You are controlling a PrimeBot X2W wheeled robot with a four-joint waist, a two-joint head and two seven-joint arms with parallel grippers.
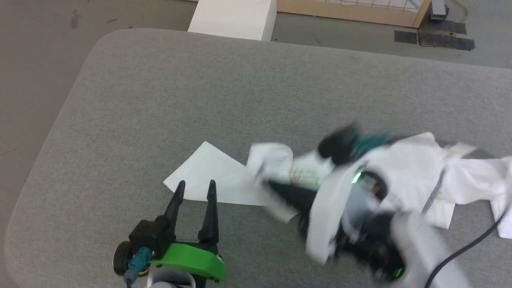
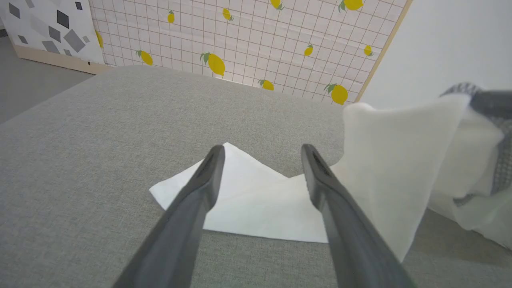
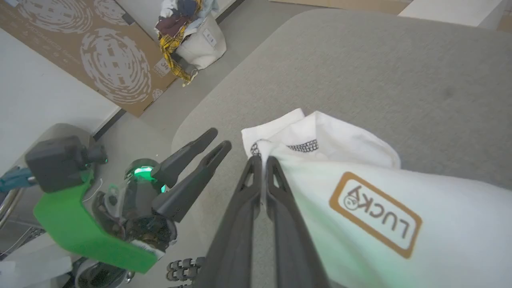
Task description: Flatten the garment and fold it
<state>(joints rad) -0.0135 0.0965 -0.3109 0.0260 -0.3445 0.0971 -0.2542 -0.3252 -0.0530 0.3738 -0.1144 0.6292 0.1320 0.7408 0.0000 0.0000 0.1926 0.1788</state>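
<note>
Fabric is pinched between the two fingers of my right pincer (image 3: pixel 263 161). The jaws are closed on a hem of the garment (image 3: pixel 400 224), beside a run of dark stitching. Just right of that grip in the right wrist view, the orange-bordered LUCKY patch (image 3: pixel 376 214) faces the camera.

From the head, my right pincer (image 1: pixel 269 185) is blurred, near the middle of the grey table (image 1: pixel 160 100). My wrist and much of that arm are in plain view above the cloth. The garment (image 1: pixel 416 168) spreads crumpled from there to the right edge of the view. One flat, pointed flap (image 1: pixel 208 172) lies on the table to the left.

My left pincer (image 1: pixel 196 185) holds nothing, and its fingers stand wide apart. It is toward the near side of the table, with its tips over the flap's near edge; they do not touch it. In the left wrist view the garment (image 2: pixel 256 204) lies flat beyond my left pincer (image 2: pixel 263 150). A raised fold on the right blocks what lies behind it. The right wrist view shows the left pincer (image 3: pixel 219 138) just left of my closed fingers, apart from the cloth.

A white box (image 1: pixel 234 18) stands on the floor past the far edge, with dark tape (image 1: pixel 436 38) to its right. A lemon-print panel (image 2: pixel 240 36) rises beyond the table. Off the left side, a sheet of cardboard (image 3: pixel 92 52) leans on the wall beside a bag (image 3: pixel 192 32) of clothes. A black cable (image 1: pixel 468 248) crosses the near right corner.
</note>
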